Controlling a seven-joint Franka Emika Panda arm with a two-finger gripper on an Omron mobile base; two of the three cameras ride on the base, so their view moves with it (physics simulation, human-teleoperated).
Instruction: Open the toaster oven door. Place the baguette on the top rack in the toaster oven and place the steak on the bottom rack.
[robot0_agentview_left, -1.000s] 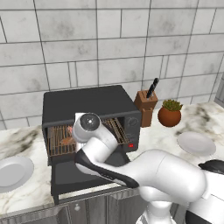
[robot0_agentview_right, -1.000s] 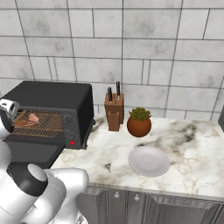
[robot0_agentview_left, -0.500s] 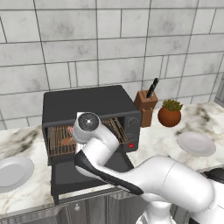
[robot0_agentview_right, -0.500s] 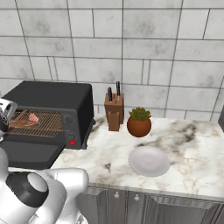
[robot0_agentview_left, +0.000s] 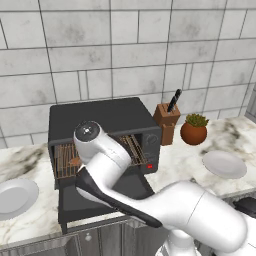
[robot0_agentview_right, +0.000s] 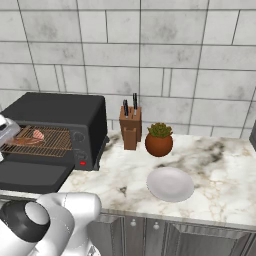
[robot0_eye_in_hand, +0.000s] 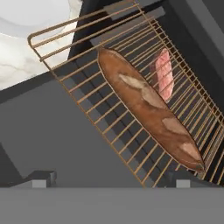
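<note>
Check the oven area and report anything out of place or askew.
Nothing stands out. The baguette lies flat on the top rack, the steak sits below it, and the toaster oven door hangs fully open.

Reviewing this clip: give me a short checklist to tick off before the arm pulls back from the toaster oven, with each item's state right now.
1. Toaster oven door fully open: ok, it lies flat in front of the toaster oven.
2. Baguette on a rack: ok, it lies lengthwise on the copper wire rack, which is pulled out over the door.
3. Steak on a lower rack: ok, it shows through the wires below the baguette; which rack it rests on, cannot tell.
4. Gripper free of the baguette: ok, fingertips spread wide, nothing between them.
5. Rack pushed back in: not ok, its front edge sticks out past the opening.
</note>
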